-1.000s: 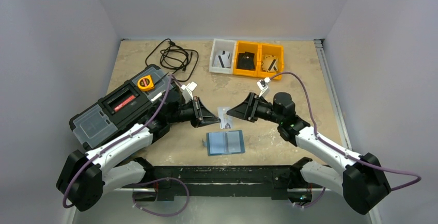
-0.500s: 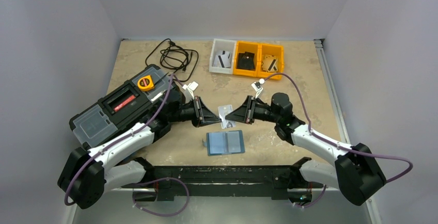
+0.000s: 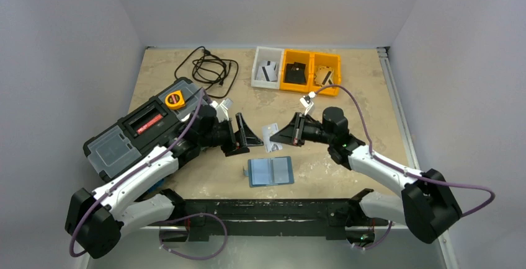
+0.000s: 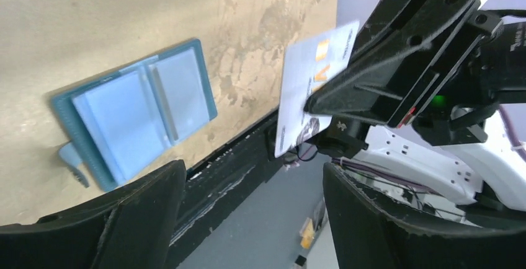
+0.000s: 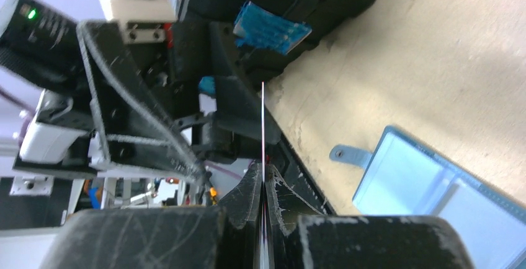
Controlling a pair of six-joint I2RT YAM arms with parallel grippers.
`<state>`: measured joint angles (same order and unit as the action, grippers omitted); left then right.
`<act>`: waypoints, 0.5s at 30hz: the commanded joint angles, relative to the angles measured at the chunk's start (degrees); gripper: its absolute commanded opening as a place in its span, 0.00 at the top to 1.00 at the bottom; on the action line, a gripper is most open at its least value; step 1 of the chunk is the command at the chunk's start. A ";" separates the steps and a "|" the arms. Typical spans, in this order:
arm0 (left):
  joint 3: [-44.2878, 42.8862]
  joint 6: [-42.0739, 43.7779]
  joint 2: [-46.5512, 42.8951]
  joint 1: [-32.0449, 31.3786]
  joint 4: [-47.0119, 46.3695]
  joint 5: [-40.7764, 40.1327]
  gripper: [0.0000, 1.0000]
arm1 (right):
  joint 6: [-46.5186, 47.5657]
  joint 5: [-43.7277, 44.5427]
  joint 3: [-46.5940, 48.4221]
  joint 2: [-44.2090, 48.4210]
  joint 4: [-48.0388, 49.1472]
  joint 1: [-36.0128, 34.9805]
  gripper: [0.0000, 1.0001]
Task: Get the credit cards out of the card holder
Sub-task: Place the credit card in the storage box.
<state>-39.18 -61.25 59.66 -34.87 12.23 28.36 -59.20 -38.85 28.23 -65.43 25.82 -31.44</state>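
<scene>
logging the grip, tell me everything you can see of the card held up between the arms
The credit card is a thin, flat, pale white plastic rectangle with small orange marks and dark print on one face. It is off the table, standing roughly on edge; the right wrist view shows it as a thin line. The right hand is shut on one of its edges, most of it sticking out. The left hand is open beside it, not touching.

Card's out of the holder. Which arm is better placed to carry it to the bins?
Right. The right gripper is shut on the pale card, which is held on edge in the air, and the bins lie toward its side. The left gripper is open and holds nothing.
</scene>
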 commanded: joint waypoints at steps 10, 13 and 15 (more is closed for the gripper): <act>-6.04 10.26 -8.53 -0.22 20.81 -11.41 0.14 | 7.89 7.06 34.52 -27.90 -10.83 7.42 1.00; -6.15 10.61 -10.16 -0.39 22.30 -12.41 0.14 | 10.22 8.54 45.49 -36.36 -15.73 9.09 1.00; -6.36 10.91 -11.37 -0.49 23.60 -13.28 0.14 | 10.87 10.09 53.61 -42.66 -18.62 9.98 1.00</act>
<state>-43.62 -52.58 50.87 -35.03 32.69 17.65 -51.86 -32.14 68.40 -100.05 13.23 -23.14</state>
